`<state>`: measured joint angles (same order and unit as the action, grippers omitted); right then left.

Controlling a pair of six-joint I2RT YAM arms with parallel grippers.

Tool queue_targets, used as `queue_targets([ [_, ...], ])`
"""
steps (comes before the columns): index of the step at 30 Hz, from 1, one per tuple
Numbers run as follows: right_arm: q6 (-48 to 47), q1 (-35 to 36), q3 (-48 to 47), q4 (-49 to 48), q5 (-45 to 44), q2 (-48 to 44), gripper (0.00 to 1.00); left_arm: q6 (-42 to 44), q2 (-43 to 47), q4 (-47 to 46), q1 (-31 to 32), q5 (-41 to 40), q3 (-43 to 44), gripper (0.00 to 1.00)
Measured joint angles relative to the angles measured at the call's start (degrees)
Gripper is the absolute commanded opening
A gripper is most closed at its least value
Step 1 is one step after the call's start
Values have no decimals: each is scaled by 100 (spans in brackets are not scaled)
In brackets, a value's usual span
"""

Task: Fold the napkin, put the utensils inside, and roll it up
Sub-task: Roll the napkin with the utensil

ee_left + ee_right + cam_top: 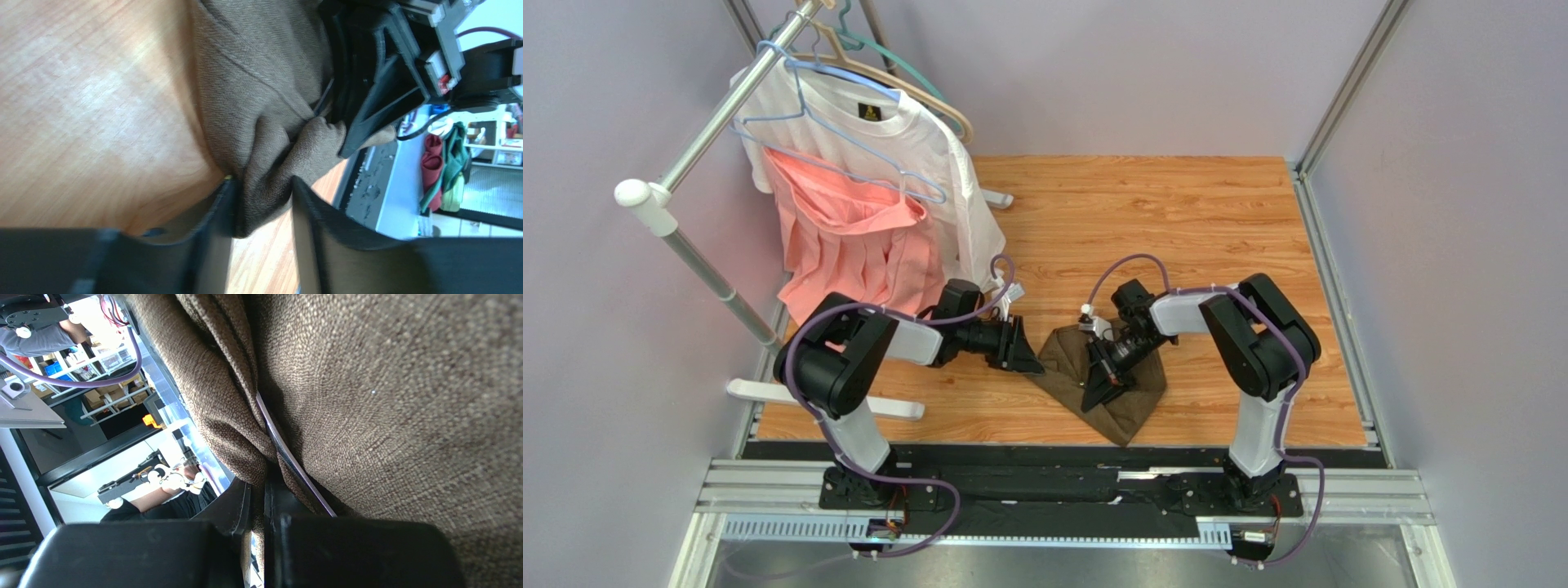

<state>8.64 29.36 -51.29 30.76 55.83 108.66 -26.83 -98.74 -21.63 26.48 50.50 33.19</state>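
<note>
Roughly mid-tabletop near the front edge, left fingers straddle a bunched corner of the napkin; cannot tell if they pinch it. Further right, right fingers pinch a napkin fold, with a silver utensil edge tucked alongside.

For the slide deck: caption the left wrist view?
Napkin corner between left gripper fingers; right gripper pinches it beyond.

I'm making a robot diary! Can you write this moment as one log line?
left fingers: closing on napkin fold | right fingers: shut on napkin | utensil: silver edge showing inside fold
</note>
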Motion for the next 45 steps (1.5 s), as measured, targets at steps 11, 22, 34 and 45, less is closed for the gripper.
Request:
queue_targets([
  [11, -37, -4, -144, 212, -37, 90, 20, -44, -162, 131, -2, -28, 149, 0],
  [22, 122, -98, -341, 380, -979, -798, 64, 358, -155, 2048, 90, -450, 988, 0],
  [34, 374, 538, 385, 557, -3261, -3729, 63, 551, -162, 2898, 35, -522, 1270, 0],
  [45, 874, 1635, 905, 638, -4028, -3858, 53, 638, -225, 3152, 11, -540, 1412, 0],
])
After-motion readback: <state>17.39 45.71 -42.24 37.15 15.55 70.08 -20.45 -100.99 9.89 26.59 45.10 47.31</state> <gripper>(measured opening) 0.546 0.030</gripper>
